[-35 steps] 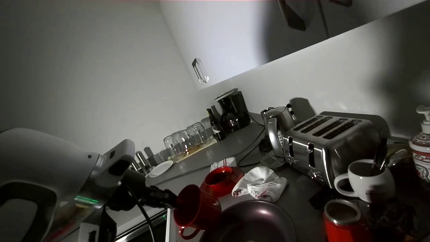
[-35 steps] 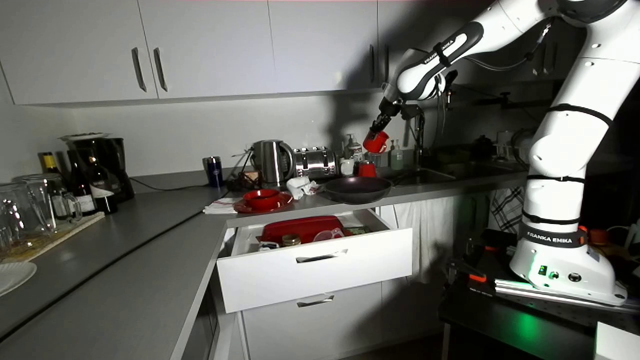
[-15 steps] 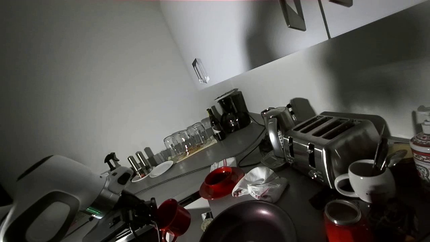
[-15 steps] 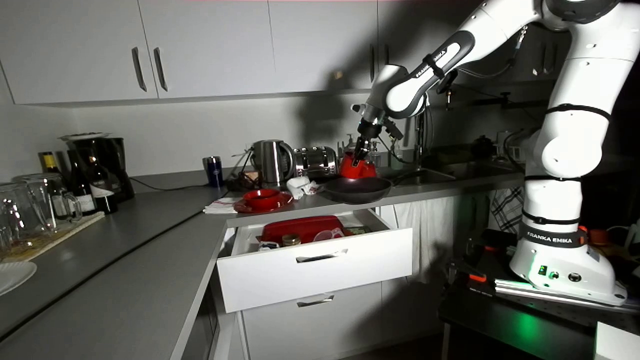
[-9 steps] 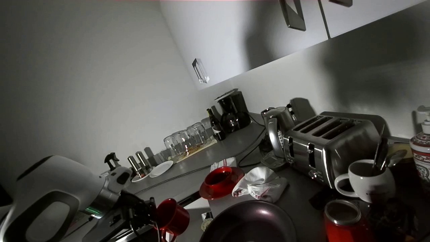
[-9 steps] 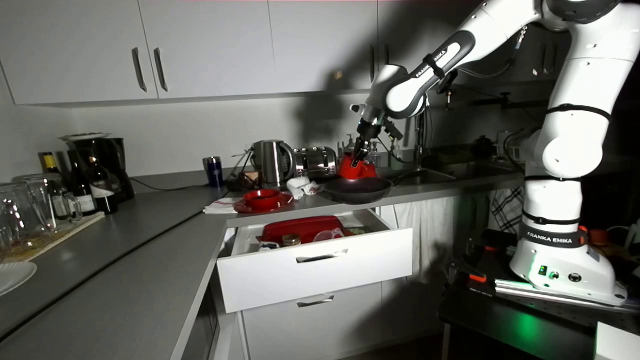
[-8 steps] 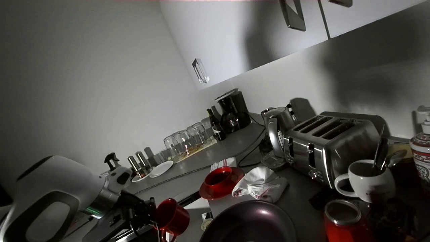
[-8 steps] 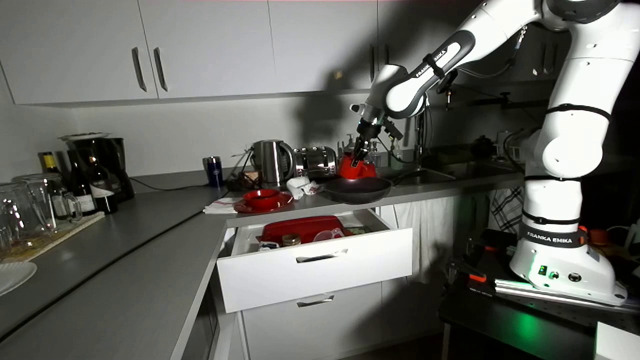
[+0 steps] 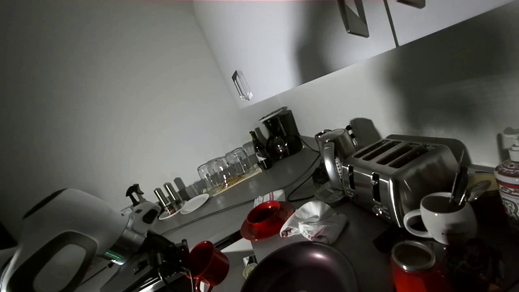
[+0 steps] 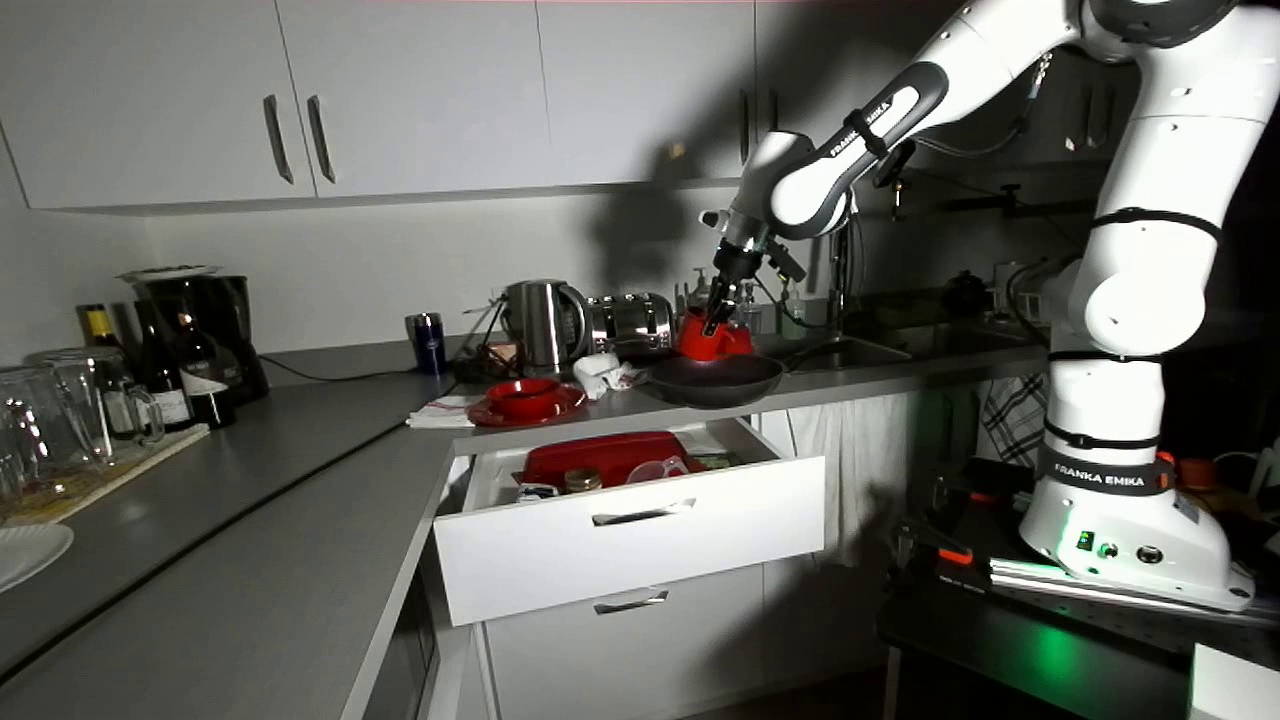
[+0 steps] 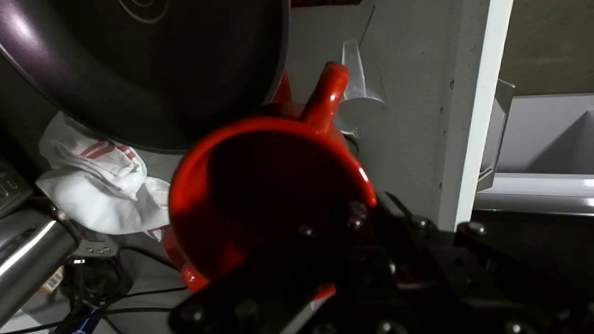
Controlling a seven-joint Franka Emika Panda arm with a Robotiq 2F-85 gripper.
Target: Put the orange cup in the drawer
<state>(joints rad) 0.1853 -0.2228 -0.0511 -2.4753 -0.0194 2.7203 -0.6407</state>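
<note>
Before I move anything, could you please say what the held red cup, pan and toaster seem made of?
Red cup: probably glazed ceramic, perhaps plastic, by its sharp, glossy glints.
Pan: seemingly coated metal, given its dark, purplish sheen.
Toaster: likely polished steel, being silvery and reflective.

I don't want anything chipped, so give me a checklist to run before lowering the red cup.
1. Claw holding the red cup: ok.
2. Drawer open: ok.
3. Gap between the red cup and the frying pan: ok, it shows in an exterior view.
4. Drawer free of other things: not ok, a red object and a jar are inside.
5. Bare space directly under the red cup: cannot tell, the red cup hides it in the wrist view.
</note>
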